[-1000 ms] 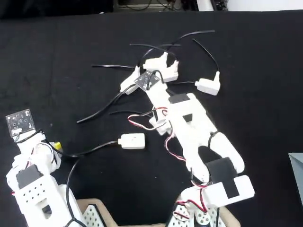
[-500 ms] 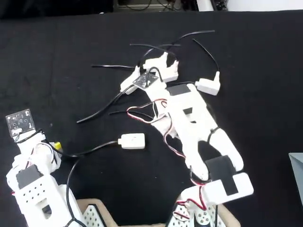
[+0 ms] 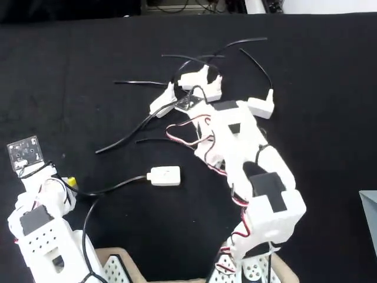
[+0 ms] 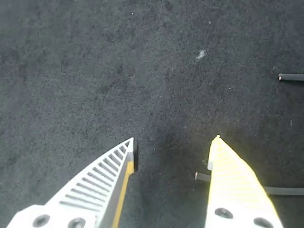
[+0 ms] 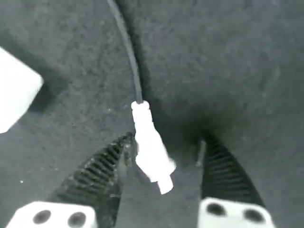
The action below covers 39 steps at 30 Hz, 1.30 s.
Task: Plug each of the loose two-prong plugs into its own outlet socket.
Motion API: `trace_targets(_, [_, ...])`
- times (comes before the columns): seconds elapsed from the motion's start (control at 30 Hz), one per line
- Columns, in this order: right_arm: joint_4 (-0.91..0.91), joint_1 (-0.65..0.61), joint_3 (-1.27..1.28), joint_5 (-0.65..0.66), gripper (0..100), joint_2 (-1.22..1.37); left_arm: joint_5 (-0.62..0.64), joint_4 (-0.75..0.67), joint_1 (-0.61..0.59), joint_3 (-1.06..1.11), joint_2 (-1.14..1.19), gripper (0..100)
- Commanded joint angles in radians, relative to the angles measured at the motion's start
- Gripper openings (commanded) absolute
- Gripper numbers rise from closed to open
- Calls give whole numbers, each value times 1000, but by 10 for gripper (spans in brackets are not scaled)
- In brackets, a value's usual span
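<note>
Right gripper (image 5: 166, 141), seen from its own wrist camera: its dark ribbed jaws are spread and released. They straddle a white plug (image 5: 151, 153) lying on the black cloth (image 5: 228, 57), its black cable (image 5: 127, 52) trailing away. We judge they bracket it for a pinch across its body. A white block (image 5: 14, 92) lies near.

From the left wrist camera, the left gripper (image 4: 175, 139) hangs released over bare cloth, a cable end (image 4: 202, 176) just beside its yellow finger (image 4: 228, 175). We judge it parked clear.

From above, the right arm (image 3: 235, 141) stretches across the table, and a socket block (image 3: 165, 175) lies well apart from it. We can read no writing.
</note>
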Motion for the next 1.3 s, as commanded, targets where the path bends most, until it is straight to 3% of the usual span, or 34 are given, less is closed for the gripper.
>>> trace_targets(0.0, [9,9,-18,8,67,2,-5,-17,10,-8,-11,257])
trace_targets(0.43, [32,9,-16,9,11,-47,-5,-17,10,-8,-11,257])
trace_targets(0.77, [199,-41,81,-3,11,-522,-38,-17,12,-4,-11,255])
trace_targets(0.9, [143,-86,189,-114,11,-754,-37,-17,27,-8,-12,255])
trace_targets(1.07, [14,-143,328,-239,11,-1003,-29,-17,143,-36,-12,252])
trace_targets(1.27, [-81,-230,417,-370,11,-1188,137,-15,166,-225,-12,252])
